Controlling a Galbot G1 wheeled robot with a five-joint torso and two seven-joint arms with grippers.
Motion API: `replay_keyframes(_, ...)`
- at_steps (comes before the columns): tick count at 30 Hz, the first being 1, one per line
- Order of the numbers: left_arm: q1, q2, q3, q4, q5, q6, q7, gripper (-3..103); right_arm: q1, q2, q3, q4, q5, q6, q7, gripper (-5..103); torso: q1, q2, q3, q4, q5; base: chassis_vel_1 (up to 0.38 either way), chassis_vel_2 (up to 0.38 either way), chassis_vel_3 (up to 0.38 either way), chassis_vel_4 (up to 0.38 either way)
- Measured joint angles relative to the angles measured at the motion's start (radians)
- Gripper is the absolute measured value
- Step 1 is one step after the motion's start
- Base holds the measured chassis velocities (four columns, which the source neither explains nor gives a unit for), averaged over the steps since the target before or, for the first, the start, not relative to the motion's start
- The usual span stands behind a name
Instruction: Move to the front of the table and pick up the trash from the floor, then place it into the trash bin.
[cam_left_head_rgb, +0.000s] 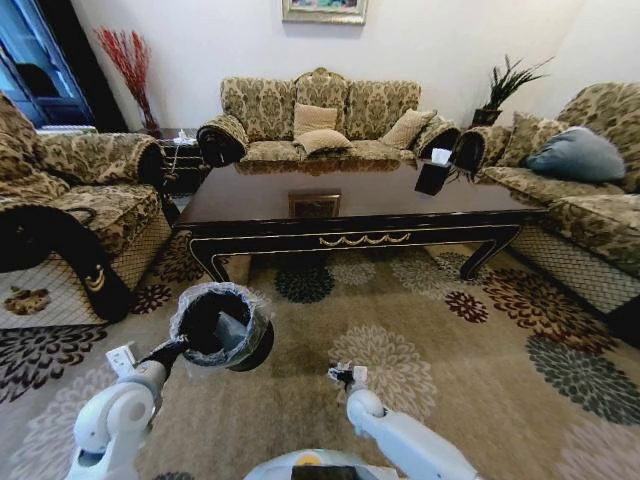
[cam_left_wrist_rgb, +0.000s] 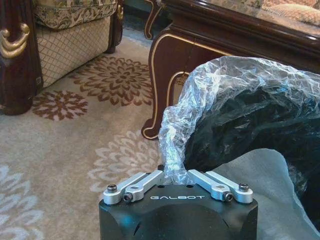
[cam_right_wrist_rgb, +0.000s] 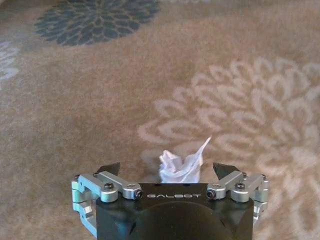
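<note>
My left gripper (cam_left_head_rgb: 186, 347) (cam_left_wrist_rgb: 172, 176) is shut on the liner-covered rim of the trash bin (cam_left_head_rgb: 222, 325) (cam_left_wrist_rgb: 250, 115), a round black bin with crinkled translucent plastic, held over the carpet in front of the table (cam_left_head_rgb: 350, 205). The right gripper (cam_left_head_rgb: 345, 378) (cam_right_wrist_rgb: 166, 168) is low over the carpet and open. A crumpled white piece of trash (cam_right_wrist_rgb: 181, 166) lies between its two spread fingers (cam_right_wrist_rgb: 111, 168). The table's carved leg (cam_left_wrist_rgb: 162, 85) stands just behind the bin.
Patterned sofas ring the table: one at the left (cam_left_head_rgb: 70, 200), one behind (cam_left_head_rgb: 320, 115), one at the right (cam_left_head_rgb: 580, 190). A small black box (cam_left_head_rgb: 433, 176) stands on the table's right end. Flowered carpet (cam_left_head_rgb: 480, 340) lies open to the right.
</note>
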Motion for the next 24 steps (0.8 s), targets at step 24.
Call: replay_keyframes(24, 0.0, -0.003, 0.022, 0.011, 0.009, 0.0, 0.003, 2, 0.004, 0.027, 0.027, -0.092, -0.026, -0.004, 0.009, 74, 0.0, 0.0, 0.0, -0.0002, -0.0001, 0.0, 0.0, 0.0, 0.0)
